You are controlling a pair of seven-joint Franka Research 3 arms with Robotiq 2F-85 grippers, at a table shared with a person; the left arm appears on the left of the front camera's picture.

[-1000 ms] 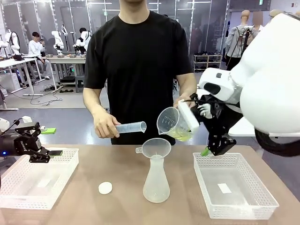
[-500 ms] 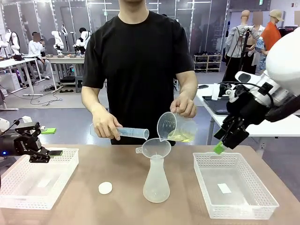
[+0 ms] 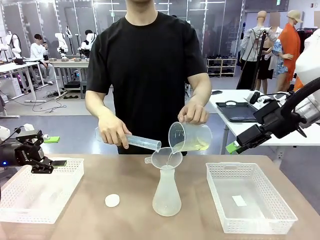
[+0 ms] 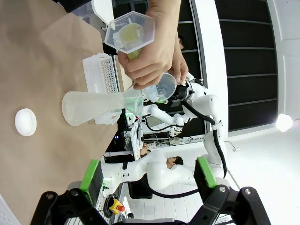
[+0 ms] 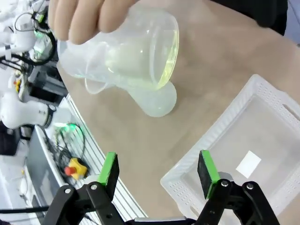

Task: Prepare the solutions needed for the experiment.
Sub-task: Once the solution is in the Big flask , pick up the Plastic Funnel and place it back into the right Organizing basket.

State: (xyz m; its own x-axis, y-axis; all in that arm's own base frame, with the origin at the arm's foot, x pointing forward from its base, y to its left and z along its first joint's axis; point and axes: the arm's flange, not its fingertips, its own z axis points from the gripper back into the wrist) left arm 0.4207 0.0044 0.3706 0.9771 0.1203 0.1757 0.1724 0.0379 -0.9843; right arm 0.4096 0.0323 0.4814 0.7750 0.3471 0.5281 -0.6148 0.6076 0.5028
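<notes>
A person tips a clear beaker (image 3: 189, 137) holding the pale yellow solutions (image 3: 194, 146) over a funnel (image 3: 166, 157) that sits in a frosted conical flask (image 3: 166, 194) at mid-table. A thin stream runs from the spout into the funnel. The person's other hand holds a graduated cylinder (image 3: 136, 141) at the funnel's rim. My right gripper (image 3: 234, 147) hangs open above the right tray, to the right of the beaker, with nothing between its fingers; its own view has the beaker (image 5: 125, 55) and flask (image 5: 158, 99) ahead of the gripper (image 5: 158, 168). My left gripper (image 3: 55, 151) stands open over the left tray.
A white mesh tray (image 3: 235, 166) lies at the right and another tray (image 3: 70, 184) at the left. A small white cap (image 3: 112, 200) rests on the table, left of the flask. In the left wrist view the flask (image 4: 89, 107) and cap (image 4: 26, 122) lie beyond the gripper (image 4: 148, 173).
My right gripper has drawn away from the beaker, going right. The person has lowered the beaker and cylinder to the funnel and tilted the beaker further. The left arm is still.
</notes>
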